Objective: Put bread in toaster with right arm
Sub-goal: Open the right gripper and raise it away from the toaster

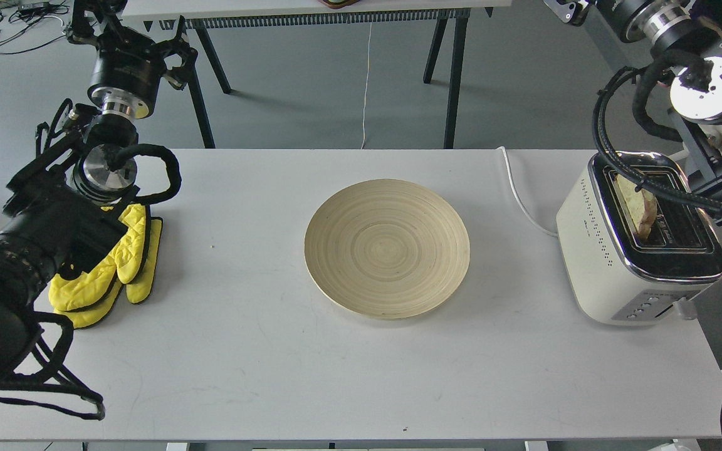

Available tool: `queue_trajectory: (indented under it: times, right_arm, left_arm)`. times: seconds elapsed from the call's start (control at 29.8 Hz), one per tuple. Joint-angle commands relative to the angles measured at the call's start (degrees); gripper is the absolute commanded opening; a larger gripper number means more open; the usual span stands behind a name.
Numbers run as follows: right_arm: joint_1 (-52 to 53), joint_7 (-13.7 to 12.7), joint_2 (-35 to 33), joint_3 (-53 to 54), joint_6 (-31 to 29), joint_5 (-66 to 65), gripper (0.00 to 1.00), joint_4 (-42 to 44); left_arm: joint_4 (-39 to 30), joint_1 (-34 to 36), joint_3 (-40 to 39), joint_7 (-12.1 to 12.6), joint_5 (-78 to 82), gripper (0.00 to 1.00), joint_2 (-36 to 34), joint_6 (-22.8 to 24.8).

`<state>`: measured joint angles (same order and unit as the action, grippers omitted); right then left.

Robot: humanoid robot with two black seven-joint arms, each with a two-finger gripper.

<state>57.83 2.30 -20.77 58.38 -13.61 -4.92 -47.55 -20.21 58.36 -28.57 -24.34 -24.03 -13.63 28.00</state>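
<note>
The cream-white toaster (612, 263) stands at the table's right end. The bread (640, 210) stands on edge in its left slot, with the top crust sticking out. My right arm (706, 88) is raised above and behind the toaster, and one of its black cables crosses the toaster's top. Its gripper (566, 7) is at the top edge, cut off, well away from the bread and holding nothing that I can see. My left gripper (124, 39) is high at the far left, dark and seen from the side.
A round bamboo plate (387, 248) lies empty at the table's middle. Yellow oven mitts (113, 269) lie at the left under my left arm. The toaster's white cord (519, 207) runs back over the table's far edge. A black-legged table (311, 12) stands behind.
</note>
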Motion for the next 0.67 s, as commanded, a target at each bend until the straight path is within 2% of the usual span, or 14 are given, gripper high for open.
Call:
queue_trajectory:
  times: [0.0,0.1,0.27,0.5,0.64]
  right_arm:
    - [-3.0,0.0,2.2,3.9,-7.0,5.1,0.99,3.9]
    - [-4.0,0.0,2.3,5.3,-9.8,6.3,0.99,6.8]
    - [-4.2,0.0,3.1,5.7,-14.3,6.6,0.99,9.4]
    - [-4.0,0.1,5.8,7.1,-14.4,8.1,0.99,12.1]
    - [-3.8,2.2,5.8,6.3,-14.4,8.1,0.99,11.7]
  left_arm:
    - [0.0,0.0,0.0,0.0,-0.1,1.00,-0.1,0.0]
    - [0.4,0.3,0.3,0.0,-0.1,1.00,-0.3,0.0]
    - [6.6,1.8,0.4,0.3,-0.1,1.00,1.1,0.0]
    - [6.9,2.2,0.4,0.6,-0.1,1.00,1.3,0.0]
    - [6.9,2.1,0.4,0.2,-0.1,1.00,1.6,0.0]
